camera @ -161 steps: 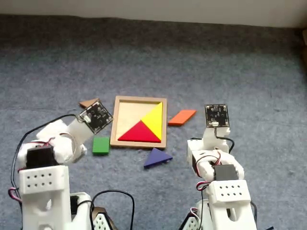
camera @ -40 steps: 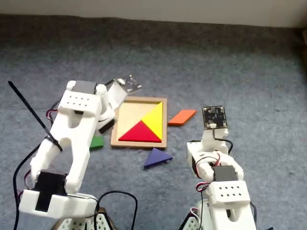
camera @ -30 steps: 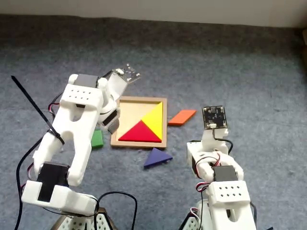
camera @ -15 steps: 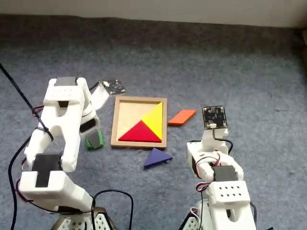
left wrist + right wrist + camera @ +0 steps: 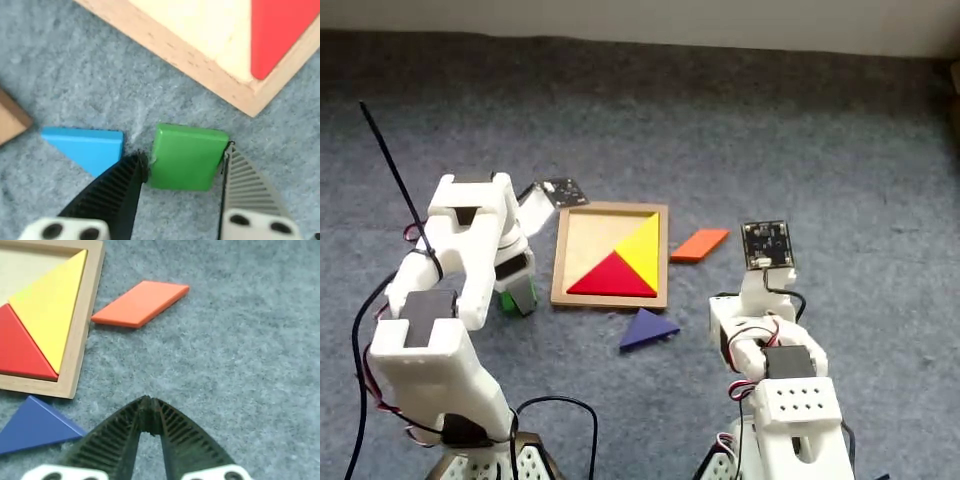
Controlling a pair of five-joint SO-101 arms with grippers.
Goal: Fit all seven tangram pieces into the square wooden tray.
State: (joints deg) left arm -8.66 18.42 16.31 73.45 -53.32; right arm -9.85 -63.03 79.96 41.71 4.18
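Resting nearest, the right jaws are clenched on nothing, tips together over the tabletop (image 5: 240,365), with the navy triangle (image 5: 647,329) just beside them. Farther out, the left jaws straddle the green square (image 5: 187,157), still part open, just outside the tray (image 5: 610,300) at its near left corner. A light-blue triangle (image 5: 85,147) and a brown piece (image 5: 10,117) lie close by. In the tray, the red triangle (image 5: 612,275) sits along the near side and the yellow triangle (image 5: 642,250) along the right, leaving bare wood elsewhere. The orange parallelogram (image 5: 700,243) lies beyond the right rim. Picking up the square seems the step in hand. Next it needs lifting over the rim and setting flat on open wood.
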